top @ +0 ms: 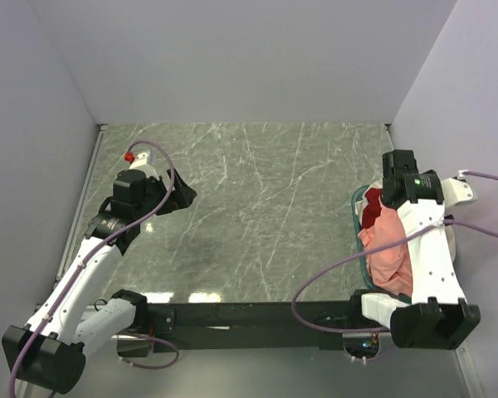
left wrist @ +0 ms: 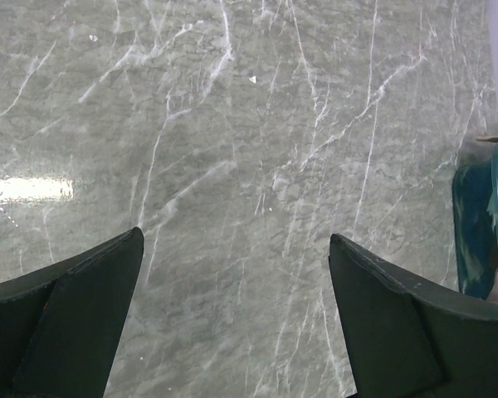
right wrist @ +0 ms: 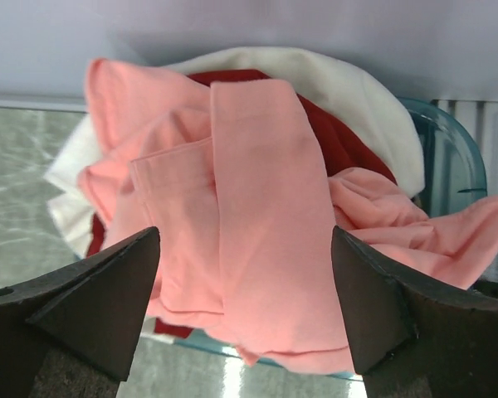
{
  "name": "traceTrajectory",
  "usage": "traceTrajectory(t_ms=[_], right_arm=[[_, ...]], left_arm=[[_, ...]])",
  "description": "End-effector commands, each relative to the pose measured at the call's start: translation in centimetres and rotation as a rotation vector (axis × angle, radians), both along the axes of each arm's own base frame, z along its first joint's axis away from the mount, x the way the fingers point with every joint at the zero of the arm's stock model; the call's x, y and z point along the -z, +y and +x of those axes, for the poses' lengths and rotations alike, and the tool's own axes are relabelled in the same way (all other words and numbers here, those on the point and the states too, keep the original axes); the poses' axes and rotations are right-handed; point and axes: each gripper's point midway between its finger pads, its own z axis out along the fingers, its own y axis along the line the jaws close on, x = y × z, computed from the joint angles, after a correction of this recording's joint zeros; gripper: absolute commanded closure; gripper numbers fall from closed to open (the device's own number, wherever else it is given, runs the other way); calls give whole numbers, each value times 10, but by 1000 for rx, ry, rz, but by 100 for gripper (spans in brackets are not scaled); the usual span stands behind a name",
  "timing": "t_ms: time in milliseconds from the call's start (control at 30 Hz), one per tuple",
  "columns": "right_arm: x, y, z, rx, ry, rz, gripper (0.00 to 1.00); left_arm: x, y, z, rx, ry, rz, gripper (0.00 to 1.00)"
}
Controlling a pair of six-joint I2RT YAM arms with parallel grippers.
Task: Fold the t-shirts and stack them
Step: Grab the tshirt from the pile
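Note:
A salmon-pink t-shirt (right wrist: 257, 215) lies crumpled on top of a pile in a teal basket (right wrist: 458, 145). A dark red t-shirt (right wrist: 340, 145) lies under it. In the top view the pink shirt (top: 388, 253) spills over the basket's near side. My right gripper (right wrist: 245, 236) hangs open just above the pile, and a long pink fold runs between its wide-spread fingers without being pinched. My left gripper (left wrist: 234, 236) is open over bare marble at the table's left (top: 183, 195), with nothing between its fingers.
A white cloth (right wrist: 361, 91) lies in the basket behind the shirts. The basket (top: 354, 207) stands by the right wall. The grey marble tabletop (top: 266, 215) stretches between the two arms, and pale walls close it on three sides.

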Motion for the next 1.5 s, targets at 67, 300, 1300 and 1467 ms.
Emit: traceTrajectory(t_ms=[67, 300, 1300, 1467], right_arm=[[-3, 4, -13, -11, -77, 26, 13], [33, 11, -20, -44, -49, 61, 13], [-190, 199, 124, -1235, -587, 49, 100], [-234, 278, 145, -1434, -633, 86, 100]], left_arm=[[-1, -1, 0, 12, -7, 4, 1], [1, -3, 0, 22, -2, 1, 1], [-61, -2, 8, -23, -82, -54, 19], [-95, 7, 11, -79, -136, -60, 19]])
